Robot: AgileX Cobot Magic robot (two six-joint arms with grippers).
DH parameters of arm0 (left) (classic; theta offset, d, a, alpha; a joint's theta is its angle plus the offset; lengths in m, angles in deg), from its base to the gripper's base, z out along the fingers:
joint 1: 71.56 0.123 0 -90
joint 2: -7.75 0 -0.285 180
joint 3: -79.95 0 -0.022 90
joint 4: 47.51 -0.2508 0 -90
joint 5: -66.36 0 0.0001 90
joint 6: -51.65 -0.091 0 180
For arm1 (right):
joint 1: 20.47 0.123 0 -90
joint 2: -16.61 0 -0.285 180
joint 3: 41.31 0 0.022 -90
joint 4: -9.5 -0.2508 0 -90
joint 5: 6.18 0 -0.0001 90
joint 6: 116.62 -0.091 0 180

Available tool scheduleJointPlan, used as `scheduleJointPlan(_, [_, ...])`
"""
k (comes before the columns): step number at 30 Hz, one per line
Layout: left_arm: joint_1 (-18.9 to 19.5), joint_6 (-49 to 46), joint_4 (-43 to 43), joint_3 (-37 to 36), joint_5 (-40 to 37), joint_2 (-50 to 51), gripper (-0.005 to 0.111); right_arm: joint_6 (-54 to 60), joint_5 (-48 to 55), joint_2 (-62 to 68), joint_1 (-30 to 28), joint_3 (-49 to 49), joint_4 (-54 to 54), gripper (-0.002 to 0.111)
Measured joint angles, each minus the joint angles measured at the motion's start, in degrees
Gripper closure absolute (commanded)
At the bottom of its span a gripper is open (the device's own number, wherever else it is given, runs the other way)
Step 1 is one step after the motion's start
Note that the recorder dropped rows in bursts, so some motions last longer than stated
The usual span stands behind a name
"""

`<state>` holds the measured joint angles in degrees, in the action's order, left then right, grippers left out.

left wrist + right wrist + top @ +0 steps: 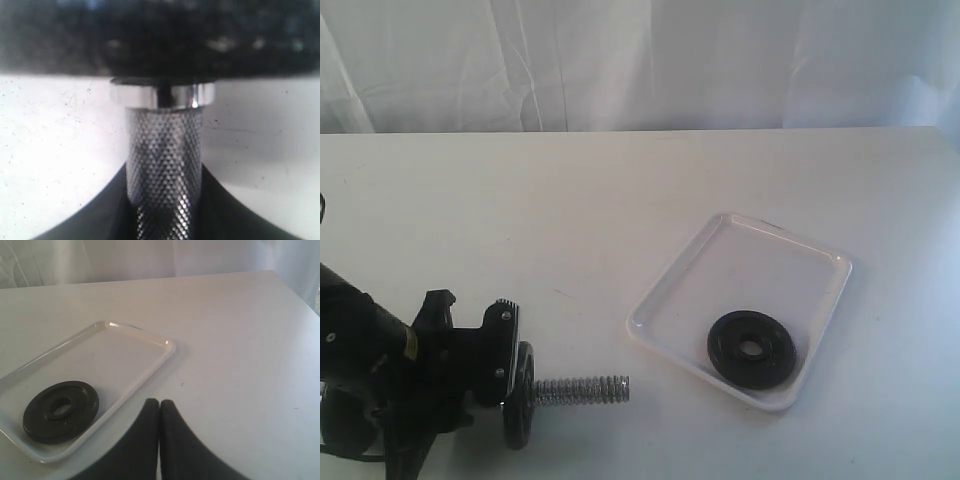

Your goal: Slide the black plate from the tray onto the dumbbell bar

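Observation:
The black plate [752, 348] [61, 411] lies flat in the near corner of the white tray [740, 255] [125, 347]. At the lower left, my left gripper [498, 362] [164, 200] is shut on the knurled middle of the dumbbell bar [582, 389] [164, 150]. The bar's threaded end points right toward the tray. Another black disc [518, 408] [160, 35] sits on the bar against a shiny collar [162, 95]. My right gripper [160, 404] is shut on nothing, over bare table beside the tray; the exterior view does not show it.
The white table [570, 200] runs back to a pale curtain [640, 60]. Its right edge [300, 300] shows in the right wrist view. The tray stands angled at the right of the middle.

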<state>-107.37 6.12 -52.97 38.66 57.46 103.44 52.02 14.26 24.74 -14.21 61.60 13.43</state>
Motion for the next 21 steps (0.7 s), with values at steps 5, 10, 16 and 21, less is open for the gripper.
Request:
scheduleJointPlan(5, [0.0,0.0,0.0,-0.59,-0.07,-0.99,0.107,0.0,0.0,0.0,0.0,0.0,0.0,0.108])
scheduleJointPlan(10, [0.0,0.22,0.12,-1.57,-2.59,-4.37,0.107,0.0,0.0,0.0,0.0,0.0,0.0,0.108])
scheduleJointPlan(16, [0.0,2.23,0.01,-1.57,-2.72,-6.26,0.107,0.0,0.0,0.0,0.0,0.0,0.0,0.108])
scheduleJointPlan(21, [0.0,3.92,0.01,-1.57,-2.8,-6.24,0.107,0.0,0.0,0.0,0.0,0.0,0.0,0.108])
